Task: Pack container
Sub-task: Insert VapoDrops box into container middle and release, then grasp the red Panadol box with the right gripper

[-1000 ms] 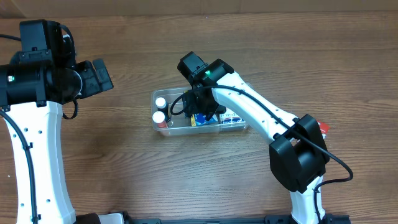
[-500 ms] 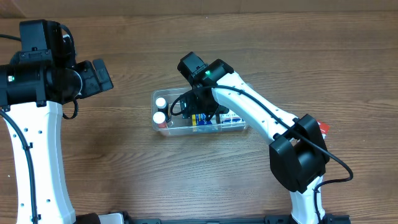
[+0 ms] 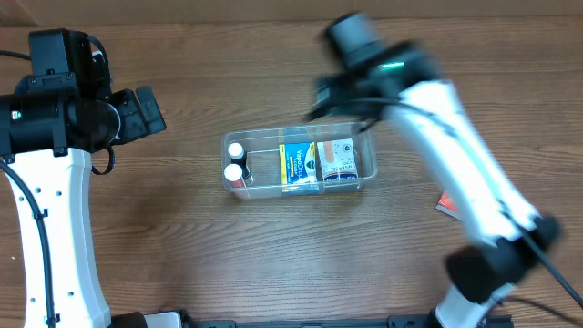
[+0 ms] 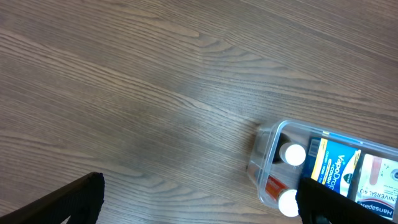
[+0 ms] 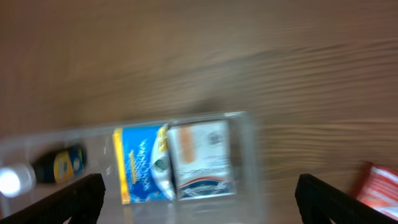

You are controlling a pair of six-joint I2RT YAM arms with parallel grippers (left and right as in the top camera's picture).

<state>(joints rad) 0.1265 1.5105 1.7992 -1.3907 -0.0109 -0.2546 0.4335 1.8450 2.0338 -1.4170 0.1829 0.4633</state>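
Although the right arm (image 3: 455,155) is blurred in the overhead view, the container (image 3: 265,168) shows sharply: it lies flat on the wooden worktop (image 3: 182,255), about the middle, with its long sides running left to right. At its left end two white-capped bottles (image 3: 234,160) sit side by side, one nearer and one farther. To their right there is a bare stretch of floor, then a blue and yellow box (image 3: 299,164) lying flat, and touching that box's right side a pale box (image 3: 338,160) with red and blue print, which reaches close to the container's right wall.

The right gripper (image 3: 335,91) hangs over the worktop just beyond the container's far right corner, apart from it. In its own wrist view its dark fingers (image 5: 68,202) stand wide apart at the lower corners with nothing between them, and the two boxes show below through the clear plastic. A red packet (image 3: 445,202) lies on the worktop well to the right of the container, partly hidden by the arm.

The left gripper (image 3: 137,111) is held far out to the left, well apart from the container. Its fingers (image 4: 62,202) are likewise spread wide and empty, with the container's left end and the bottle caps at the lower right of that view.
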